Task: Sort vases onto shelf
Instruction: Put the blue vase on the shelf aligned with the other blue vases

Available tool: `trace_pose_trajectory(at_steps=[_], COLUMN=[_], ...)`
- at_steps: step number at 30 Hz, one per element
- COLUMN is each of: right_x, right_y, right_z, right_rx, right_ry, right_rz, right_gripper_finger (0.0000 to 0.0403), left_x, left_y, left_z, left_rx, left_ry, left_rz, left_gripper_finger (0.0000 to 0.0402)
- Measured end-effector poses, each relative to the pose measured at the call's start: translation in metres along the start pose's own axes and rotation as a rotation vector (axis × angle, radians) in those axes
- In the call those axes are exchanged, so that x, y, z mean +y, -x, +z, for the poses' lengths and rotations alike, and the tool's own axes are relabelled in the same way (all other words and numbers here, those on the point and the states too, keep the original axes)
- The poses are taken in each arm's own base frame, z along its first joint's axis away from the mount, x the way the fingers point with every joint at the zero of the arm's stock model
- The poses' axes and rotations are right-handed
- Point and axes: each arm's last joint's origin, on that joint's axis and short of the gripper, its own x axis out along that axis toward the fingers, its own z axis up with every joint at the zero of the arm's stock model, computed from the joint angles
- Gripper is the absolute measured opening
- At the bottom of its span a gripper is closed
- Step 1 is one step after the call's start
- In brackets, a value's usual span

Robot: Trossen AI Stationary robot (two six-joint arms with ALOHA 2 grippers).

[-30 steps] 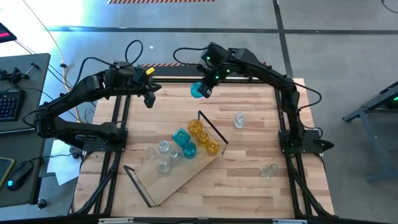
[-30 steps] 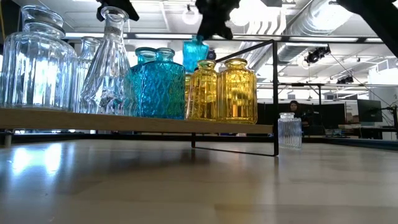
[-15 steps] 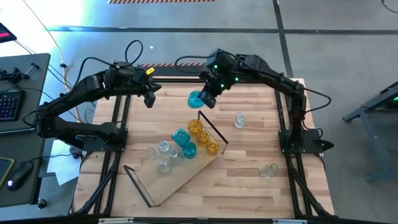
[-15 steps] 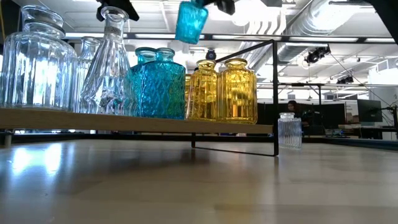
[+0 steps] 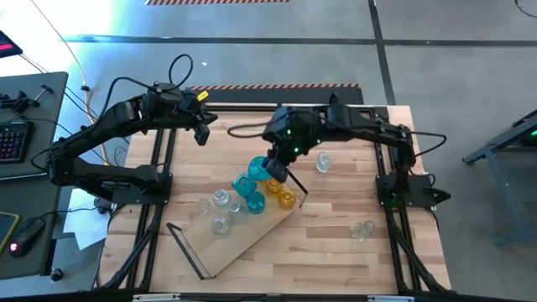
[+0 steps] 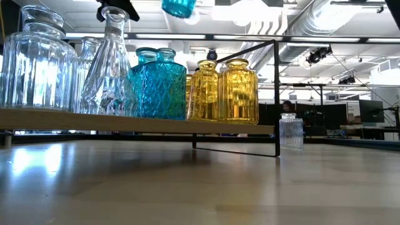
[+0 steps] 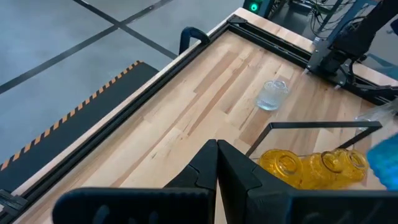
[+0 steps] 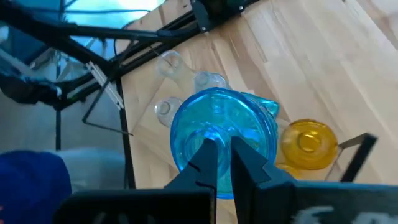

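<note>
A: Starting at the left of the overhead view: left gripper parked in the upper left, above bare tabletop, fingers pressed together, holding nothing.

B: Agreed. Moving right, to the centre: long light-wood shelf board with black wire end frames, lying diagonally. Clear ribbed glass vases at its left, teal-blue diamond-cut glass vases in the middle, amber-yellow glass vases at the right, beside the wire frame.

A: Then the right gripper, centre of frame, right over the blue and amber group, clamped on the rim of a teal-blue glass vase. Hanging in the air, as seen at the top edge of the level view, above the vases standing on the shelf.

B: Risks from here? Probably a crowded landing spot. Coming down straight, likely to knock glass against the blue or amber necks below and topple one. Thin grip on a smooth rim too, so a swing or slip quite possible.

A: Further right: two small clear glass vases not yet shelved, standing well apart on the table.
</note>
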Motion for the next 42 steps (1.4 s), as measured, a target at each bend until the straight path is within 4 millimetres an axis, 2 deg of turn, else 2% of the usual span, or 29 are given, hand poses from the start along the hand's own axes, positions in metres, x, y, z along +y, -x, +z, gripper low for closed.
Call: trace_pose_trajectory(at_steps=[9,15,20,26,32,42], right_x=[0.05,0.078,0.093,0.09,0.085,0.068], right_y=[-0.005,-0.009,-0.03,-0.069,-0.108,-0.134], right_z=[-0.024,-0.051,-0.077,-0.107,-0.121,-0.139], right_rx=[-0.081,-0.062,-0.002,0.118,0.118,0.15], right_ry=[-0.192,-0.313,-0.386,-0.432,-0.447,-0.474], right_rz=[-0.045,-0.087,-0.137,-0.185,-0.106,-0.166], right_gripper_finger=[0.0,0.0,0.0,0.0,0.0,0.0], left_x=[-0.001,-0.001,-0.004,-0.01,-0.015,-0.02], left_y=[0.0,0.001,0.001,0.002,0.002,0.003], left_z=[-0.008,-0.011,-0.012,-0.013,-0.014,-0.015], left_rx=[0.098,0.128,0.13,0.135,0.138,0.143], left_ry=[-0.036,-0.038,-0.057,-0.06,-0.059,-0.076], left_rz=[-0.075,-0.079,-0.094,-0.121,-0.144,-0.17], left_gripper_finger=[0.0,0.0,0.0,0.0,0.0,0.0])
